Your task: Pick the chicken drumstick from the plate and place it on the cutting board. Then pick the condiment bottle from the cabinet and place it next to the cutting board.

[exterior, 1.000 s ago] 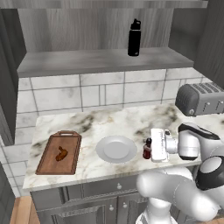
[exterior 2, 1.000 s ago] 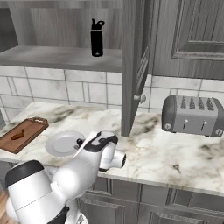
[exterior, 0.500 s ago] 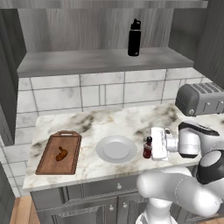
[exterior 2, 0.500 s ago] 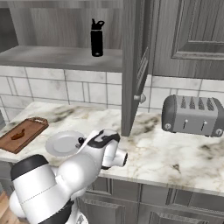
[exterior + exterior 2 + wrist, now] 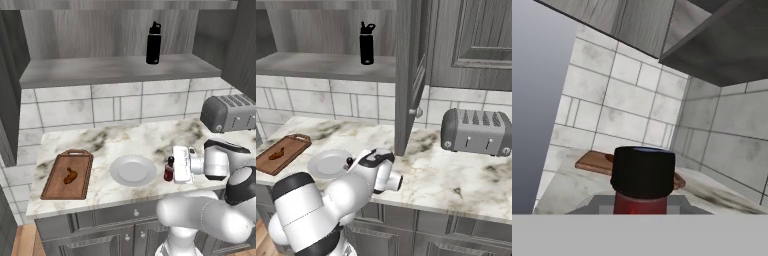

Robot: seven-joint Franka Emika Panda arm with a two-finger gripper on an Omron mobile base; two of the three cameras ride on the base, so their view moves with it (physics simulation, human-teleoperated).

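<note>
The chicken drumstick lies on the reddish-brown cutting board at the counter's left, also seen as the drumstick on the board. The round grey-white plate sits bare in the middle. Just right of the plate, my gripper is shut on the small red condiment bottle, upright and low over the counter. The hand view has its dark cap close up, with the cutting board behind it. I cannot tell whether the bottle touches the counter. The cabinet shelf runs above.
A tall black bottle stands on the cabinet shelf. A silver toaster sits at the counter's right. An open cabinet door hangs over the counter right of my arm. Tiled wall backs the counter.
The gripper and the red bottle stay almost in place beside the plate. Only the arm's elbow has shifted slightly.
</note>
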